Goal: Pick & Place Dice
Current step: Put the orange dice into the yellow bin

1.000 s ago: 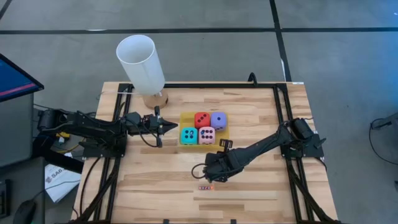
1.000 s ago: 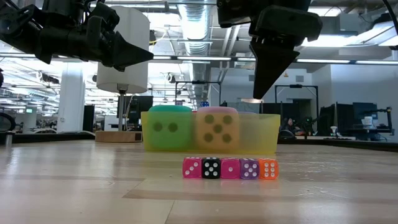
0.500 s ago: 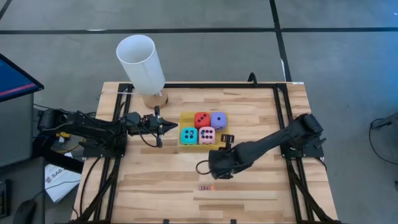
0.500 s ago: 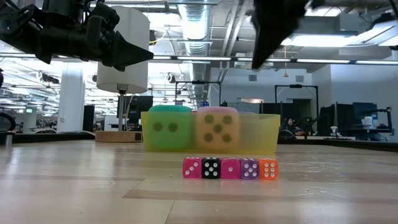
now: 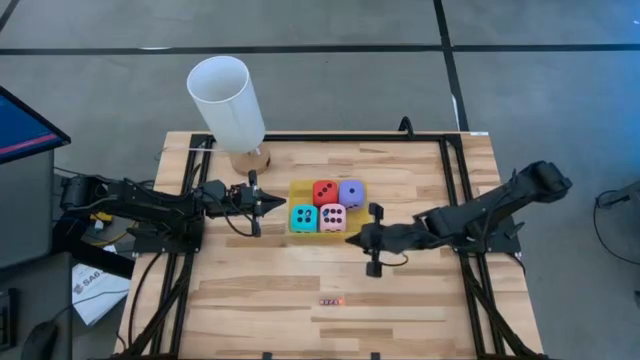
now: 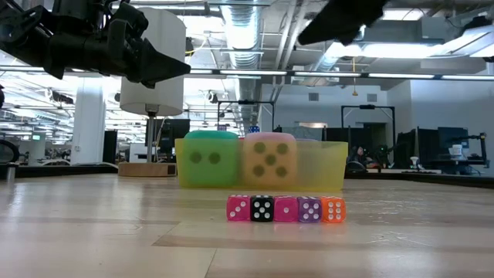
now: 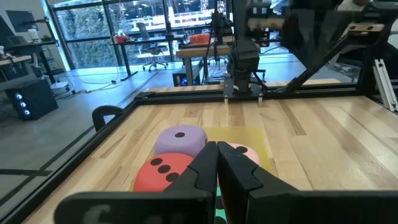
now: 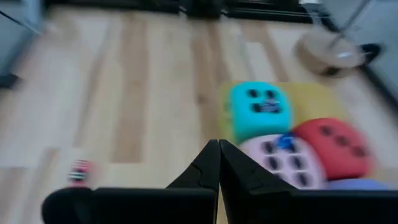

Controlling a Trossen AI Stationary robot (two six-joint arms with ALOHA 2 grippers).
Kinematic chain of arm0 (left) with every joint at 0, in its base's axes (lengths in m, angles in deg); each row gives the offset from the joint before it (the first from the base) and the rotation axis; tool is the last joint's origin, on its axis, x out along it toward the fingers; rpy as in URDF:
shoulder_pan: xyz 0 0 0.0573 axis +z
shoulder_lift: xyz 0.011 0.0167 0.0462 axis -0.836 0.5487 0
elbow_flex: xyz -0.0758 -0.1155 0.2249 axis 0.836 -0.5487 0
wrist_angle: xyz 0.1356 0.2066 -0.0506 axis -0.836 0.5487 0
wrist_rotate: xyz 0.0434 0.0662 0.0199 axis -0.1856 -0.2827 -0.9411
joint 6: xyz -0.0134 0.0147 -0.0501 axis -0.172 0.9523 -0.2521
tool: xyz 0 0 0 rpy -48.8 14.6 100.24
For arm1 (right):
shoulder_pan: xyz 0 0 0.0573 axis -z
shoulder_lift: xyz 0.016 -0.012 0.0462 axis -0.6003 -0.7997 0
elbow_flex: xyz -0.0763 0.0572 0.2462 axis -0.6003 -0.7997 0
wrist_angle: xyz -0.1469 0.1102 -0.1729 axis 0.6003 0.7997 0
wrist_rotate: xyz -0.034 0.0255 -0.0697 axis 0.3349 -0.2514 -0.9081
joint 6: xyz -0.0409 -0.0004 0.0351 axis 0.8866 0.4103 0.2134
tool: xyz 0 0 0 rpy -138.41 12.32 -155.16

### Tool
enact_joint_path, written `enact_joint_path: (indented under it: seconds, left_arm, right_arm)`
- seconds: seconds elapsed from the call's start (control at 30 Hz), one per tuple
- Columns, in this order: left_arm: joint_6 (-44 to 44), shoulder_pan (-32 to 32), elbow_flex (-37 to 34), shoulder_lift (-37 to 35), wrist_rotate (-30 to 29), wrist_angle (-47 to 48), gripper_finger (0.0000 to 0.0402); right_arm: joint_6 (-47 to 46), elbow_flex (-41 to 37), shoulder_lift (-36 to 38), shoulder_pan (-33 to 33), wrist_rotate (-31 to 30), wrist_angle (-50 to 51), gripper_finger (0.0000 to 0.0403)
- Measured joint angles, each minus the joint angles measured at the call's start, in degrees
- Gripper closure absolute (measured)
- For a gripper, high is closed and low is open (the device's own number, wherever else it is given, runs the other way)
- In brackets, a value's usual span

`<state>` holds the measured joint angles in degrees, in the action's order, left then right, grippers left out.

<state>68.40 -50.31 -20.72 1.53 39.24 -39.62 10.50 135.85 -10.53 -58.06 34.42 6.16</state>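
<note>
In the low view the lower halves of 2 dice show through the yellow tray wall, the red die and purple die (image 7: 180,138) sit unseen behind them.

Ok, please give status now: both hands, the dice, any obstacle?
Left hand shut, beside tray. Right hand shut, empty, near pink die. Four dice in tray. No obstacle seen.

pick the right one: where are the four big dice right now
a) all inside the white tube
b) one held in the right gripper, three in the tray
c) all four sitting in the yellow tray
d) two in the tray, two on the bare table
c: the high view shows the red die, purple die, cyan die and pink die packed together in the yellow tray, with the right gripper shut and empty beside it.
</note>
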Motion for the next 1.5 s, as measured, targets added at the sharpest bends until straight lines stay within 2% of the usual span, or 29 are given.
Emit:
enact_joint_path:
  seconds: [0.1,0.23,0.6,0.83,0.97,1.13,1.37,1.5]
  left_arm:
    - [0.0,0.0,0.0,0.0,0.0,0.0,0.0402]
    - [0.0,0.0,0.0,0.0,0.0,0.0,0.0402]
    - [0.0,0.0,0.0,0.0,0.0,-0.3,0.0402]
    - [0.0,0.0,0.0,0.0,0.0,-0.3,0.0402]
    - [0.0,0.0,0.0,0.0,0.0,-0.3,0.0402]
    - [0.0,0.0,0.0,0.0,0.0,-0.2,0.0402]
    - [0.0,0.0,0.0,0.0,0.0,-0.9,0.0402]
    - [0.0,0.0,0.0,0.0,0.0,-1.3,0.0402]
  right_arm:
    - [-3.5,-7.6,2.6,0.0,4.3,-10.1,0.0403]
    - [-8.6,-12.4,3.2,-0.1,5.7,-17.5,0.0403]
    - [-10.9,-13.7,3.2,-0.1,5.7,-17.1,0.0403]
    - [-20.1,-13.7,3.1,-0.3,5.7,-16.2,0.0403]
    - [-23.8,-13.8,0.4,-1.9,5.9,-14.9,0.0403]
    - [-29.4,-13.2,-6.4,-3.6,6.6,-15.4,0.0403]
    - [-26.3,-5.7,-15.4,-5.1,9.0,-14.4,0.0403]
    - [-30.6,0.2,-19.8,-5.5,12.8,-6.8,0.0403]
